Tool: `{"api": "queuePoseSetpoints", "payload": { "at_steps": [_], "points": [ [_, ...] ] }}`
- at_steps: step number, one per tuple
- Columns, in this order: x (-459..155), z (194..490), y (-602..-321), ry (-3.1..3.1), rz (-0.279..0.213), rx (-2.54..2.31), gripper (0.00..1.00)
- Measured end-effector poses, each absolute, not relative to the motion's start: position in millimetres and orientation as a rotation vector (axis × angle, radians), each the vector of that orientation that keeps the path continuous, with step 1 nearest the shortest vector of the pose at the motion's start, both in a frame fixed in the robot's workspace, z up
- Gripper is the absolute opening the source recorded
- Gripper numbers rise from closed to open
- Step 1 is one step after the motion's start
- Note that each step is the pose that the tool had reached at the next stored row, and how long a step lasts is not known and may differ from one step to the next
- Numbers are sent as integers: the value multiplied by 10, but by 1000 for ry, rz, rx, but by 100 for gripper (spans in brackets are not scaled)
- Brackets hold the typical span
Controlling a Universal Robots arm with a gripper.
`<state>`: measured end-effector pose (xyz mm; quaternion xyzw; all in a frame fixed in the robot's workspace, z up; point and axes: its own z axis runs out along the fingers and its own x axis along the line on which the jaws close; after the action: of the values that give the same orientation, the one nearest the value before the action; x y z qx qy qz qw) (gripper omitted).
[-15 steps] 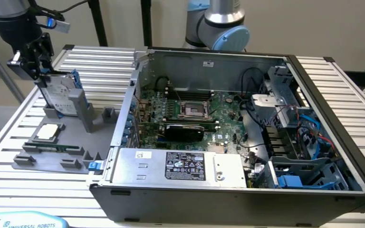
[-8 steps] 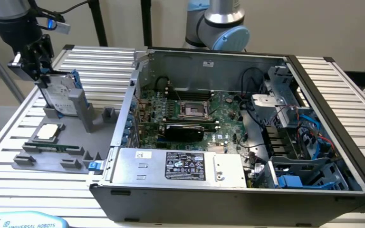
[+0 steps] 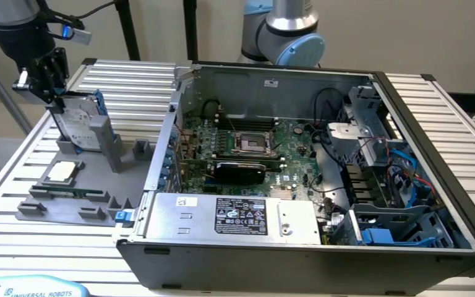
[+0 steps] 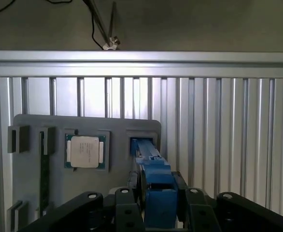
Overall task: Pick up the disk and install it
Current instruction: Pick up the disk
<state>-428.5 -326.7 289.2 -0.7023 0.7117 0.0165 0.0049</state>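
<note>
Position of the disk (image 3: 81, 127): upright in a slot of the gray fixture (image 3: 134, 170), at the exterior view's left beside the open computer case (image 3: 303, 263). The gripper (image 3: 56, 99) straddles its upper edge, jaws flanking the blue carrier (image 4: 156, 181); whether they clamp it cannot be told. Disk label print illegible; a pale casing (image 3: 31, 288) reads "UNIVERSAL ROBOTS".

Disk (image 3: 74, 124) base behind gray holder (image 3: 106, 139), label print unreadable

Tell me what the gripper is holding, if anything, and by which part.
Cannot be told: the gripper straddles the top edge of the upright disk, at its blue carrier.
</note>
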Motion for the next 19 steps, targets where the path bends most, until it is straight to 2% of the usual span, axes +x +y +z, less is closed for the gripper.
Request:
{"api": "queuePoseSetpoints", "payload": {
  "at_steps": [1, 6, 8, 19],
  "points": [
    [-4285, 2891, -3267, 2229, 51, -2200, 38],
    [-4285, 2890, -3267, 2231, 48, -2201, 38],
    [-4285, 2889, -3267, 2232, 47, -2201, 33],
    [-4286, 2889, -3279, 2238, 47, -2195, 33]
  ]
}}
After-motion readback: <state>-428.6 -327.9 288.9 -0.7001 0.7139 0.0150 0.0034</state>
